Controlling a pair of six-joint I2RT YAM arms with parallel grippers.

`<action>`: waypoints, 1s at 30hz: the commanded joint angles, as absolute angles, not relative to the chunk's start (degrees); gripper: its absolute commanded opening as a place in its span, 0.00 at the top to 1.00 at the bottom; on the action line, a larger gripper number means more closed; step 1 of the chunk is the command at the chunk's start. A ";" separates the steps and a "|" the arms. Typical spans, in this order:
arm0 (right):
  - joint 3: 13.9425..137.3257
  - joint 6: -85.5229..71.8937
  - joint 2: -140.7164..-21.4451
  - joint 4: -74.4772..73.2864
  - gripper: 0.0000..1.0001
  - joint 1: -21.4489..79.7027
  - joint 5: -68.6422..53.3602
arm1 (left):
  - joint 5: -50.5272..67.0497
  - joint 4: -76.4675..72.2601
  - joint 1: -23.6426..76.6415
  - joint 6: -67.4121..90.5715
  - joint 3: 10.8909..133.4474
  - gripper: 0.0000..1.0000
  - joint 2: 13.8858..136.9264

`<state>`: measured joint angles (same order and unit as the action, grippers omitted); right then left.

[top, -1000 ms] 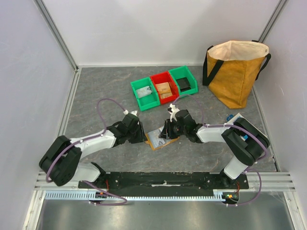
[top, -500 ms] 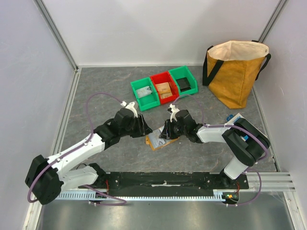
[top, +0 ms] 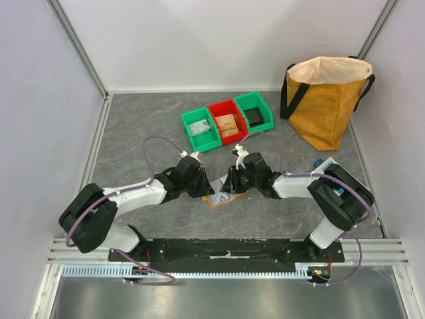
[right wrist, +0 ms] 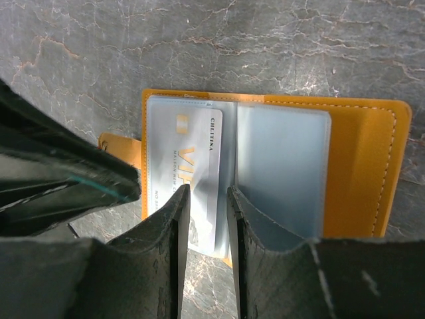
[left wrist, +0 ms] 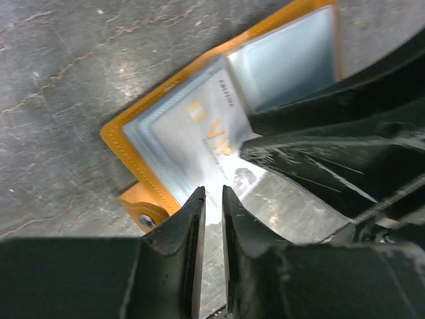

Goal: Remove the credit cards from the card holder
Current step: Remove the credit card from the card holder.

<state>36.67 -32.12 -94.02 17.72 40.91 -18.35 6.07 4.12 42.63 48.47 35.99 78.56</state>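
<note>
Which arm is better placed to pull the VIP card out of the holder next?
Left, probably. The left gripper has its fingers nearly closed over the credit card at its protruding edge. The right gripper, fingers apart, sits across the middle of the card holder, better suited to pinning it down.

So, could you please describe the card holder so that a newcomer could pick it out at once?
Look at the grey table, nearer than the row of three bins, where the left hand and right hand meet. The card holder lies open there: unlike the bins, a flat tan-orange leather fold with pale sleeves, one showing a VIP card.
</note>
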 commanded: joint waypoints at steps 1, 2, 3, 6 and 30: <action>35.07 -32.43 -92.81 17.84 0.65 41.22 -19.51 | 3.25 0.88 42.80 49.92 34.81 0.81 82.08; 34.89 -32.52 -92.73 18.02 0.64 41.13 -19.51 | 3.08 0.62 42.72 50.01 34.46 0.82 82.61; 34.54 -32.52 -92.72 18.19 0.65 41.13 -19.60 | 3.16 0.27 42.80 50.18 34.02 0.83 83.05; 33.93 -32.52 -92.81 18.37 0.65 41.13 -19.60 | 3.60 -1.56 42.71 50.62 32.70 0.87 84.28; 24.88 -41.91 -94.74 43.49 0.74 34.19 -37.53 | 3.78 -0.35 42.54 49.83 32.96 0.91 88.86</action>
